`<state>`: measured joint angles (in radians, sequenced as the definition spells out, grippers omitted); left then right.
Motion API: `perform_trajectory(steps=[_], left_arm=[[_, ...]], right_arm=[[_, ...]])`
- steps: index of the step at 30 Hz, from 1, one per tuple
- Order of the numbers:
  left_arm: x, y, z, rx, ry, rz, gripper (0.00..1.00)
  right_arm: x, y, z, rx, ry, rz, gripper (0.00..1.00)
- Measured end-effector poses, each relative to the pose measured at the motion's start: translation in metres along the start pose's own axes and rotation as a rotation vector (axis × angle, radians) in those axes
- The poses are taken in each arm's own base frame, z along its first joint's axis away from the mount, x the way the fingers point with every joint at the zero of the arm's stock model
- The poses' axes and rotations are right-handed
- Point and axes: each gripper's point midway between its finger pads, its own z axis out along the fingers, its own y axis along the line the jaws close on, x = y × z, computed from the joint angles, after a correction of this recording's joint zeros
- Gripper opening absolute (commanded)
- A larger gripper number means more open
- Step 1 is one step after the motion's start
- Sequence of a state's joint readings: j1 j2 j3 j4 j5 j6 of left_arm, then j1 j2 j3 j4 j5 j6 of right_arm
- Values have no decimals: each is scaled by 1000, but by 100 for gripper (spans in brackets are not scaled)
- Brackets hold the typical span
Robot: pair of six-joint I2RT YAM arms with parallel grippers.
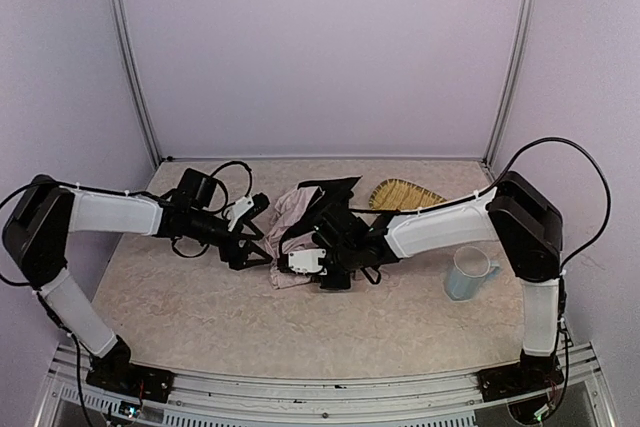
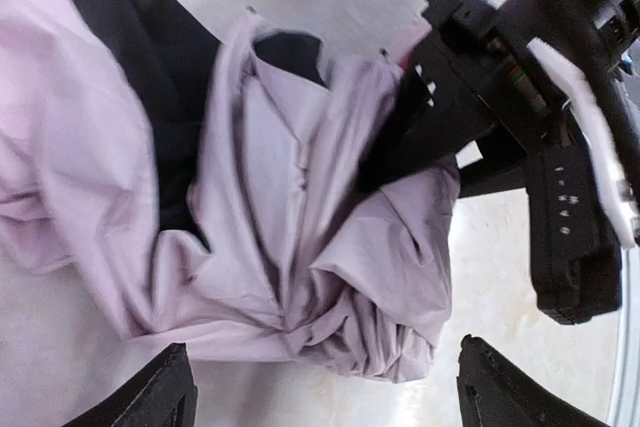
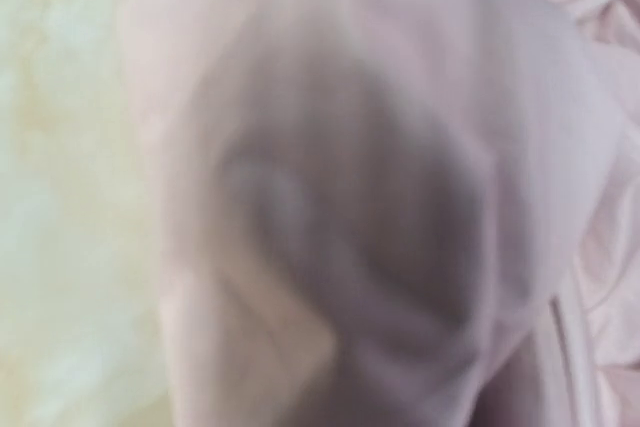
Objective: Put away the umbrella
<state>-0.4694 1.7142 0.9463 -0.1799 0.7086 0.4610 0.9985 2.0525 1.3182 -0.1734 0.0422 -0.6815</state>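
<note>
**Umbrella half bundled, mid-counter, gathering step**

Where things stand: the umbrella [image 1: 295, 209] lies crumpled on the counter [image 1: 180, 317] between my two arms. It is collapsed but not tidy. Pale pink fabric is bunched in folds with black lining showing through. I can't pick out the shaft or handle in any view.

Left pincer [image 2: 322, 377]: released. Both fingers stand wide apart at the bottom of the left wrist view, and the pink bundle sits just past them with nothing pinched.

Right pincer [image 1: 298, 255]: pushed into the fabric from the right side. The right wrist view is only blurred pink cloth against the lens, and the fingers are hidden. I cannot tell whether it is clenched on cloth or not.

Step, my read: gathering and compacting the canopy, with the put-away itself not done. The loose folds look floppy and will likely slip or spring open.

Next move, my judgement: bring the left pincer forward onto the nearest bunched fold and close it. The right side can then hold the bundle steady. Care is needed not to collide with the right pincer, which is very near in the left wrist view. Snagging the lining is a risk.

Counts:
- umbrella: one
- woven tray [image 1: 400, 193]: one, behind the right arm, near the umbrella
- pale blue jug [image 1: 468, 273]: one, well apart at the right
- arms: two, one pincer each
</note>
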Motion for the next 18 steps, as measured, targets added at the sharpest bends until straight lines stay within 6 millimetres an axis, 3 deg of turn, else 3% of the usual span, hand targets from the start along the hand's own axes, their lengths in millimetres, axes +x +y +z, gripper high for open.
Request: perform_trajectory(steps=[4, 7, 12, 18], left_arm=[[-27, -5, -35, -179, -148, 134, 86], [-43, -31, -47, -262, -220, 308, 86], [-38, -87, -25, -224, -186, 561, 87], [-13, -106, 4, -203, -59, 692, 91]], right_arm=[[2, 8, -10, -129, 18, 122, 12], [3, 16, -20, -263, 18, 229, 11], [2, 25, -39, -521, -26, 447, 8], [-3, 37, -54, -754, -77, 587, 8]])
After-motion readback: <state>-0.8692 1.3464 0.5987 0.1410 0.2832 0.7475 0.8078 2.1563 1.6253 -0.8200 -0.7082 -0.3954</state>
